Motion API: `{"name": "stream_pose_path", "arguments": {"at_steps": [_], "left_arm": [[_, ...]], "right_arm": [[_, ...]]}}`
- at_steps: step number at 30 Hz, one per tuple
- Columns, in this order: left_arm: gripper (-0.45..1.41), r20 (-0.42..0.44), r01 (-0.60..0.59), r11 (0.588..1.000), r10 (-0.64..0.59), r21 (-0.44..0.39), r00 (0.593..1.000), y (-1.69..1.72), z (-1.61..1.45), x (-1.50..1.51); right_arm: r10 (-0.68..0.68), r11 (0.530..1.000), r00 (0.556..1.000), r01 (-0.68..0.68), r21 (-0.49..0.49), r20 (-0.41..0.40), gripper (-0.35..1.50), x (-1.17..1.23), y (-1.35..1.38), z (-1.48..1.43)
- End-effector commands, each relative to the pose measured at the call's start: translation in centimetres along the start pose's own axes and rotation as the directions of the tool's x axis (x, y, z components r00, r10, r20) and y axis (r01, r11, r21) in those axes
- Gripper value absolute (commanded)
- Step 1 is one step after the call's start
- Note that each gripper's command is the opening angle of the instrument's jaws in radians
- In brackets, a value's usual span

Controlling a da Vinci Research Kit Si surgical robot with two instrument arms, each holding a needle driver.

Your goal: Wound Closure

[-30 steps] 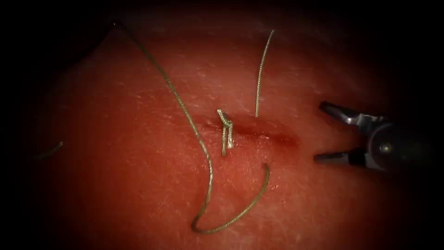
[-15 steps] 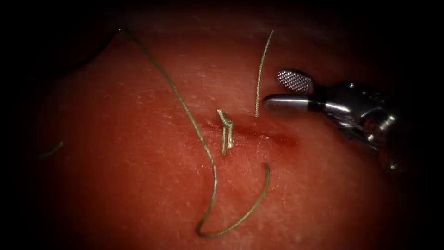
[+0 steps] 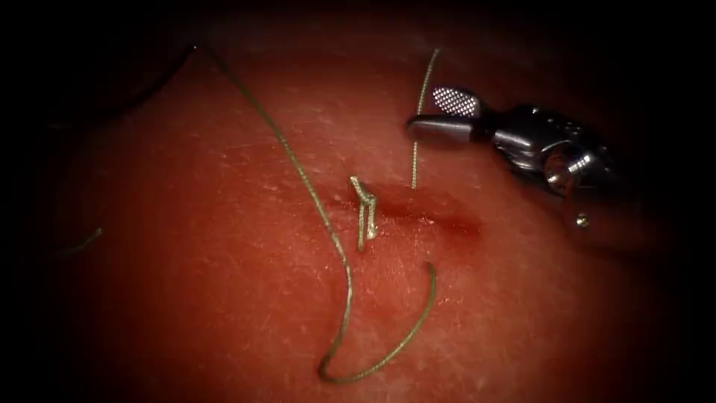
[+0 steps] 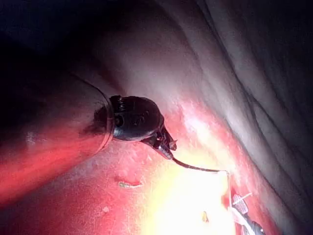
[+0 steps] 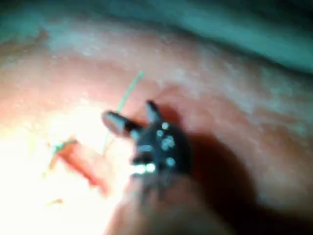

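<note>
Spreading wide, the soft red pork-belly tissue (image 3: 224, 283) carries a short dark cut (image 3: 425, 215) holding a knotted stitch (image 3: 364, 213). Long limp green thread (image 3: 298, 175) loops left of it, light and easily snagged; the upright strand (image 3: 419, 127) offers the cleanest hold. The right arm's steel needle driver (image 3: 436, 116) reaches leftward, jaws apart around that strand, gripping nothing. The left arm's dark tool (image 4: 168, 146) seems clamped on the curved needle.

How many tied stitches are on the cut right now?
1: a knotted stitch at the cut's left end. Others may hide under the red fluid. The right gripper is open beside the upright thread, holding nothing.
</note>
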State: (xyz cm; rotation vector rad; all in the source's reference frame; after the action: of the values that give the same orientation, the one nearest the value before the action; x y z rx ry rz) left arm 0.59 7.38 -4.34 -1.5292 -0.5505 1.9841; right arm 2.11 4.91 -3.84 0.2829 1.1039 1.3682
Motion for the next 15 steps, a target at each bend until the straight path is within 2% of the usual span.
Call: {"name": "stream_pose_path", "arguments": {"at_steps": [1,4,6,9,12,13,14,15], "left_arm": [[-0.35,0.000,-0.001,1.000,0.001,0.000,1.000,-0.04,0.06,-0.06],[-0.35,0.000,-0.003,1.000,0.003,-0.002,1.000,-0.04,0.08,-0.07],[-0.35,0.000,-0.004,1.000,0.004,-0.003,1.000,-0.04,0.09,-0.08],[-0.35,0.000,-0.004,1.000,0.004,-0.003,1.000,-0.04,0.10,-0.09],[-0.35,0.000,-0.005,1.000,0.005,-0.003,1.000,-0.05,0.10,-0.09],[-0.35,0.000,-0.005,1.000,0.005,-0.003,1.000,-0.05,0.10,-0.09],[-0.35,0.000,-0.005,1.000,0.005,-0.003,1.000,-0.04,0.10,-0.09],[-0.35,0.000,-0.005,1.000,0.005,-0.002,1.000,-0.04,0.10,-0.09]], "right_arm": [[0.003,1.000,1.000,-0.003,0.004,-0.007,0.86,0.00,-0.05,0.08],[0.010,1.000,1.000,-0.010,0.006,-0.019,0.76,0.04,-0.08,0.10],[0.015,1.000,0.999,-0.014,0.018,-0.034,0.56,0.06,-0.10,0.12],[0.020,0.999,0.999,-0.018,0.039,-0.044,0.40,0.08,-0.12,0.13],[0.021,0.997,0.999,-0.019,0.073,-0.032,0.09,0.10,-0.14,0.14],[0.021,0.996,0.999,-0.018,0.089,-0.028,-0.07,0.11,-0.15,0.14],[0.022,0.994,0.999,-0.018,0.104,-0.029,-0.33,0.11,-0.16,0.15],[0.022,0.994,0.999,-0.018,0.111,-0.028,-0.35,0.11,-0.16,0.15]]}}
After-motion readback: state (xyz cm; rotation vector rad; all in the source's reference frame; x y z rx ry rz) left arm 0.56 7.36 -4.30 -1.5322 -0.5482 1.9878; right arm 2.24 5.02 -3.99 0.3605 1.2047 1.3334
